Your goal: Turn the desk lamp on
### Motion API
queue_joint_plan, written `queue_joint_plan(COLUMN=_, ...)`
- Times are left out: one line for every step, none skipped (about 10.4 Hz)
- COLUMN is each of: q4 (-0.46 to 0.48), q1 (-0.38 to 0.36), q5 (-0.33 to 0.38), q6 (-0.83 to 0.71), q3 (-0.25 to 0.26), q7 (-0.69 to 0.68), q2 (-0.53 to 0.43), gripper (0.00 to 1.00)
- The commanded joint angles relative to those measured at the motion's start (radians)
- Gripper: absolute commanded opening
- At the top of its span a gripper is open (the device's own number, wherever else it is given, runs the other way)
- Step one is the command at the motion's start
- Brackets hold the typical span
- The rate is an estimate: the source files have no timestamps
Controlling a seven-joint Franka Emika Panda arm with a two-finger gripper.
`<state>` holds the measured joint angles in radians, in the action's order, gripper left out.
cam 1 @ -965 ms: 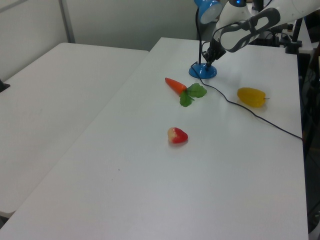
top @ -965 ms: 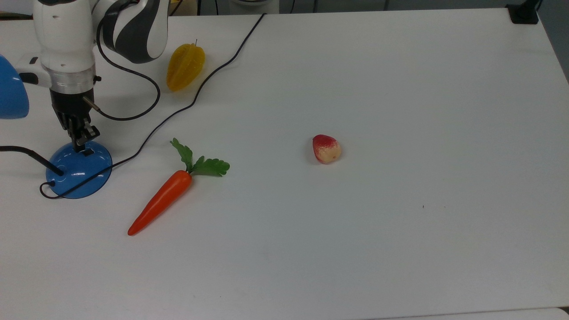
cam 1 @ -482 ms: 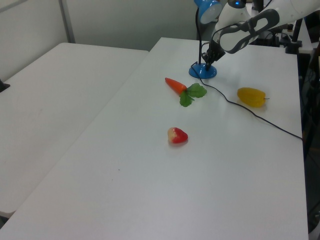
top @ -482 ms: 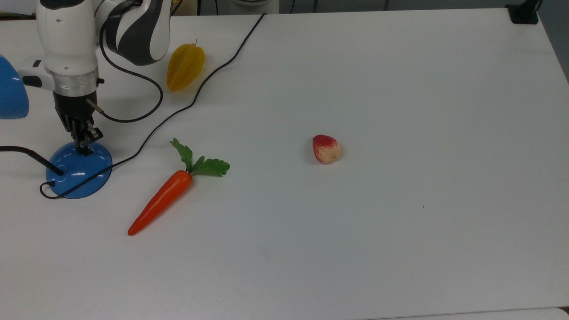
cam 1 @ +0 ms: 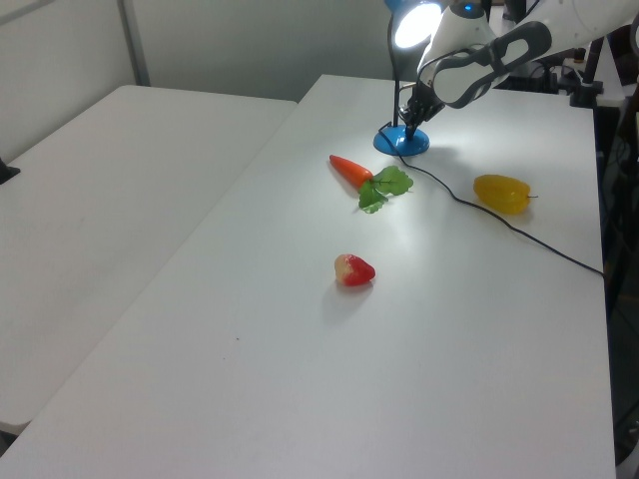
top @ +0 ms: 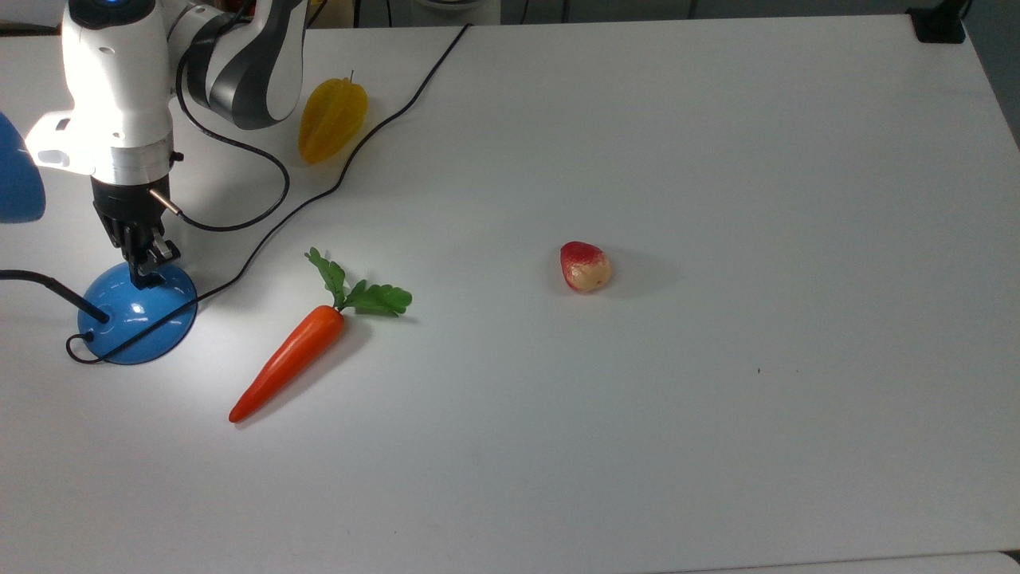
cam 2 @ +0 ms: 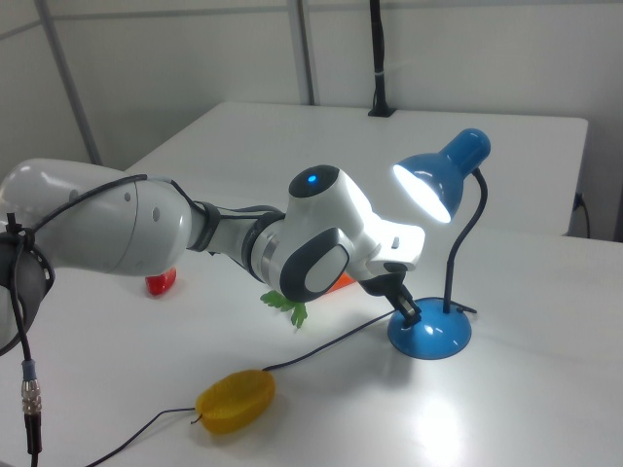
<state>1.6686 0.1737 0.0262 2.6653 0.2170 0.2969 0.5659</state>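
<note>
The blue desk lamp is lit. Its dome base (top: 135, 319) (cam 1: 401, 142) (cam 2: 433, 336) sits near the top view's left edge, and the shade (cam 2: 443, 175) (cam 1: 414, 22) glows white and throws light on the table. A thin black gooseneck (cam 2: 465, 248) joins the two. My gripper (top: 147, 275) (cam 1: 404, 115) (cam 2: 409, 311) is shut, its tips down on the top of the base where the switch is, hiding it. The black cord (top: 319, 195) runs from the base to the table's far edge.
An orange toy carrot (top: 291, 359) with green leaves lies just to the top view's right of the base. A yellow starfruit (top: 332, 119) lies beyond the cord, and a red strawberry (top: 585, 267) sits mid-table. A second white table (cam 1: 110, 200) adjoins on the left view's left.
The lamp has come on, brightening the table around the base and carrot. The base and my gripper have shifted slightly toward the top view's bottom.
</note>
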Motion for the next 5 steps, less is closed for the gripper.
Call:
queue_joint_plan(q4=-0.020, q1=-0.005, q5=-0.017, q6=0.012, q3=0.008, q7=-0.001, q2=0.016, gripper=0.00)
queue_joint_plan(q4=-0.004, q1=-0.003, q5=-0.017, q6=0.007, q3=0.008, q7=-0.002, q2=-0.009, gripper=0.00)
queue_joint_plan(q4=0.031, q1=-0.011, q5=-0.017, q6=0.005, q3=0.008, q7=-0.002, q2=-0.042, gripper=0.00)
queue_joint_plan(q4=0.087, q1=-0.017, q5=-0.017, q6=0.004, q3=0.008, q7=-0.004, q2=-0.101, gripper=0.00)
queue_joint_plan(q4=0.167, q1=-0.039, q5=-0.017, q6=0.002, q3=0.007, q7=-0.010, q2=-0.185, gripper=0.00)
